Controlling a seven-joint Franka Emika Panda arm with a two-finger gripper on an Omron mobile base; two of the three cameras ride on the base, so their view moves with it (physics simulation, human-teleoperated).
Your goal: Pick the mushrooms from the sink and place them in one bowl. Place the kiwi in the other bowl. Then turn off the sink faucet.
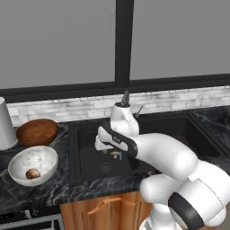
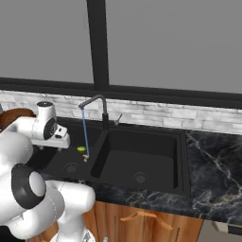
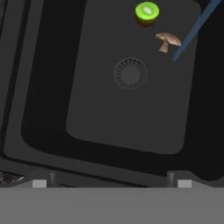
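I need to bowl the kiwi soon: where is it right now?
The kiwi lies on the floor of the sink, in its left basin, beside a mushroom and near the water stream.

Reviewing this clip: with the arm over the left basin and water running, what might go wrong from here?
1. The mushroom and the kiwi lie close together in the sink; the open gripper might nudge or grab the wrong one.
2. The water stream from the faucet lands beside the mushroom, so it may shift or be slippery.
3. The white speckled bowl already holds a mushroom; the kiwi belongs in the wooden bowl, and a mix-up is possible.
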